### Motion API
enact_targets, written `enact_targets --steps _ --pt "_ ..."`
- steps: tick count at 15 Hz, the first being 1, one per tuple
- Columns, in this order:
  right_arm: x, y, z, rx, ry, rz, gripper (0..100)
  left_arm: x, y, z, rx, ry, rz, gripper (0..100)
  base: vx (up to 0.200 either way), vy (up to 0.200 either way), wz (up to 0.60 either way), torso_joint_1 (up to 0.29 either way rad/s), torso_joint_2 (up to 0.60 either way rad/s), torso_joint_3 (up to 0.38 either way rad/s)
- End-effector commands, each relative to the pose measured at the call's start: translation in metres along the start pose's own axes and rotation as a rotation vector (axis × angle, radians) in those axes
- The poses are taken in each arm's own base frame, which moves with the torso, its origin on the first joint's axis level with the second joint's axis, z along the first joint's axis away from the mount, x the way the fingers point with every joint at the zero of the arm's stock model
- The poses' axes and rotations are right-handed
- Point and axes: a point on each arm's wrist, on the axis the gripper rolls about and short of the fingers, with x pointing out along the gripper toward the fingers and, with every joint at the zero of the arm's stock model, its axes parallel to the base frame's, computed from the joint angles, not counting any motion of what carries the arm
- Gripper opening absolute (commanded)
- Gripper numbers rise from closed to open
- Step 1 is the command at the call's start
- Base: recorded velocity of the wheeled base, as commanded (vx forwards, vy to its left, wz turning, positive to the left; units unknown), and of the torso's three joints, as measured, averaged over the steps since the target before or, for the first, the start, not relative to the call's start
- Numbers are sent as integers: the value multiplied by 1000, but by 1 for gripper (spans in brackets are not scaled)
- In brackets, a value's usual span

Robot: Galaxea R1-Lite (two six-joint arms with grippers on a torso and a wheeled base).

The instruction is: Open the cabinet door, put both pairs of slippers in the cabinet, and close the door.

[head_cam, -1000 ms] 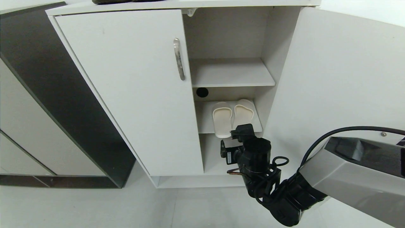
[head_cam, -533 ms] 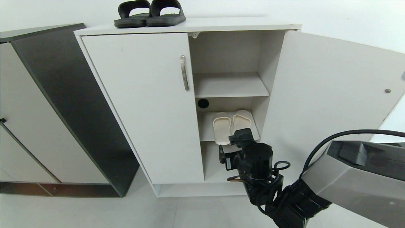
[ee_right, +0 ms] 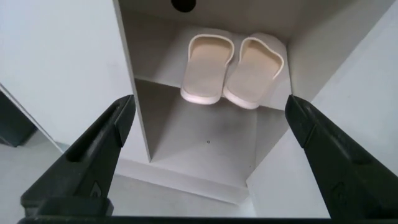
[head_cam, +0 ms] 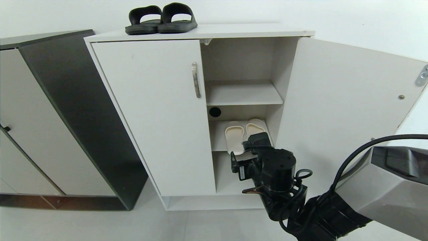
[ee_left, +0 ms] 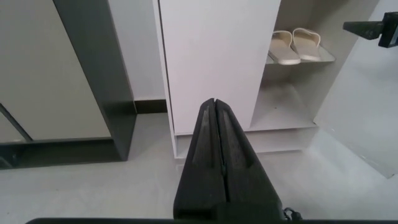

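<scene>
Pale floor (head_cam: 100, 224) runs under a dark cupboard (head_cam: 77, 110) and the white cabinet (head_cam: 234, 30) beside it. Black slippers (head_cam: 160, 18) sit near the cabinet top's left edge, above the closed left door (head_cam: 153, 110). The left gripper (ee_left: 214, 104), pressed closed and empty, faces that door. Cream slippers (head_cam: 242, 134) lie side by side at the lower shelf's front edge. The right gripper (head_cam: 246, 152), spread wide and empty, hangs just before them. The right door (head_cam: 341, 100) stands open.

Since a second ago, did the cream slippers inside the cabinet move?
No. The cream slippers still lie side by side on the shelf under the round hole; only the camera tilted.
</scene>
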Motion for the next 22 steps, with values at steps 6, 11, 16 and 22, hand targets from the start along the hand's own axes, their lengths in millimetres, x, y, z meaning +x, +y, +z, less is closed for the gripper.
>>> enact_targets --steps 6,11,16,22 --pt "0 -1 1 7 -6 0 100 0 0 0 0 1 -1 0 0 200 0 6 2 6" --pt "6 -7 2 14 -14 -17 100 0 0 0 0 1 0 0 0 200 0 6 0 4" --pt "6 -8 1 9 -8 -25 100 0 0 0 0 1 0 0 0 200 0 2 1 3" --pt "6 -8 0 9 -8 -25 100 0 0 0 0 1 0 0 0 0 0 0 0 0"
